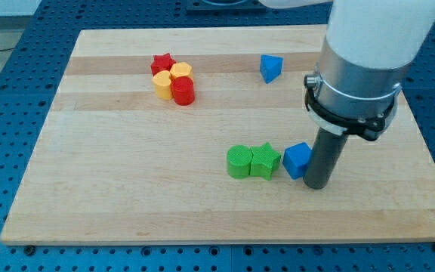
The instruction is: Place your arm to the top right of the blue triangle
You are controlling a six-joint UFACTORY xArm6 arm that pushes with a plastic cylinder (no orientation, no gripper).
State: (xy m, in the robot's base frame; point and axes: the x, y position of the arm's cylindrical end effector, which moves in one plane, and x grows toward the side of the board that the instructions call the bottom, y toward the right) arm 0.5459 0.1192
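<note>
The blue triangle (271, 67) sits near the view's top, right of centre, on the wooden board (127, 189). My tip (316, 185) rests on the board well below it, toward the view's bottom right, just right of a blue cube (297, 159) and touching or almost touching it. The rod rises from the tip into the large grey and white arm body (361, 68) at the view's right, which stands right of the triangle.
A green round block (239, 162) and a green star (264, 161) sit side by side left of the blue cube. At the top left, a red star (161, 63), two yellow blocks (180, 72) (162, 85) and a red cylinder (183, 91) cluster together.
</note>
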